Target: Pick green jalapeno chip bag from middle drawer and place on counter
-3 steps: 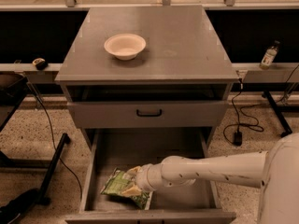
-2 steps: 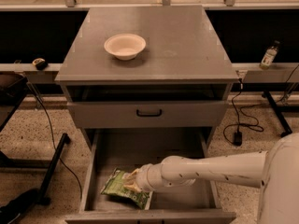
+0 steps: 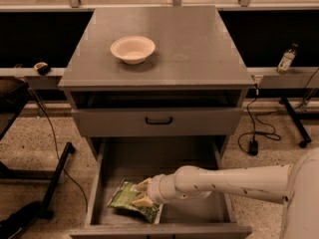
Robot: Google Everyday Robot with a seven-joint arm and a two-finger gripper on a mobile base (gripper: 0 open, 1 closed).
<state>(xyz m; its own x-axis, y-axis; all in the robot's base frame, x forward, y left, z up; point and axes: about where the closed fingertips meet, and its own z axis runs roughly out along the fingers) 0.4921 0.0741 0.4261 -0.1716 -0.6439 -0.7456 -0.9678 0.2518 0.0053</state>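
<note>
The green jalapeno chip bag (image 3: pixel 130 201) lies on the floor of the pulled-out middle drawer (image 3: pixel 192 215), at its front left. My gripper (image 3: pixel 143 192) reaches in from the right on the white arm and sits at the bag's right end. Its two tan fingertips (image 3: pixel 145 184) stand apart, one at the bag's upper edge and one on its front part, so it is open over the bag. The bag rests flat on the drawer floor. The counter (image 3: pixel 199 44) is the gray top of the cabinet, above.
A white paper bowl (image 3: pixel 132 49) stands on the counter, left of centre. A closed drawer front with a black handle (image 3: pixel 159 120) sits above the open drawer. A small bottle (image 3: pixel 286 59) stands on the ledge at right. Cables lie on the floor on both sides.
My gripper has moved slightly right, back toward the bag's right end. The bag still lies in the same place.
</note>
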